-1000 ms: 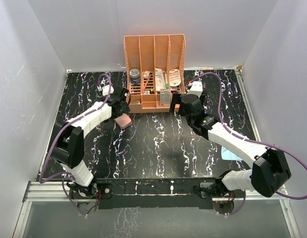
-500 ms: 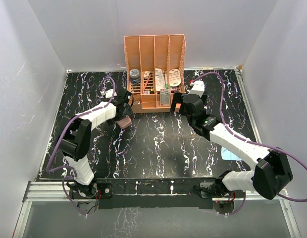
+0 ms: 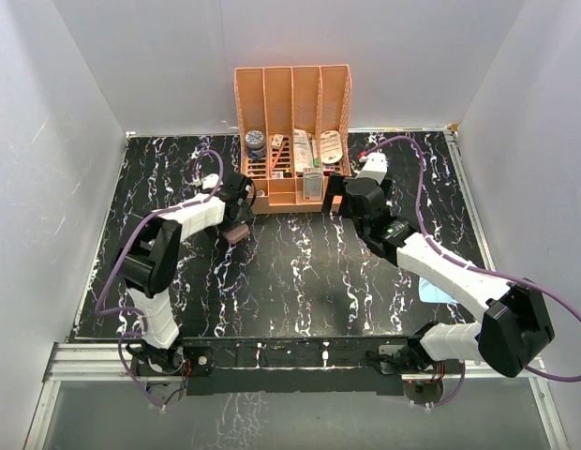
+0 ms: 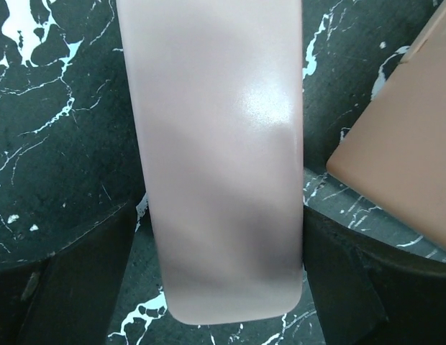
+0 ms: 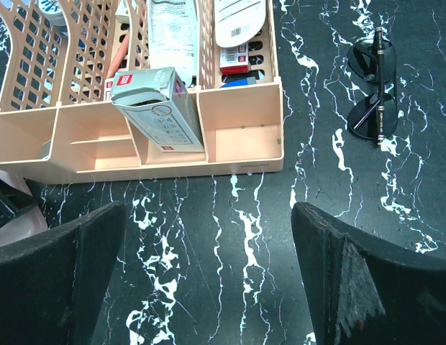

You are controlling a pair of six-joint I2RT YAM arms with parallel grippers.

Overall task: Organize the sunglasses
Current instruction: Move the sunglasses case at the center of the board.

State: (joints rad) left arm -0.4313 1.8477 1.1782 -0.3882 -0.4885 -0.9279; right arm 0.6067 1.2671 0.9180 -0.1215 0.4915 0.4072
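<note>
Sunglasses lie folded flat on the worktop, just R of the peach organizer's front R corner, toward the far edge. Nothing touches them, so prob. an easy pick from above. Right end effector hovers w/ fingers wide apart, nothing betw. them, over bare marble in front of the organizer. Glasses sit up and to its R in the wrist view, so it likely has to shift over before any grab. Left end effector straddles the pink case, fingers apart, one each side w/ only slim gaps. Looks like it's lining up to take or steady the case so the glasses can go in. Case looks closed and lies just off the organizer's front L corner.
</note>
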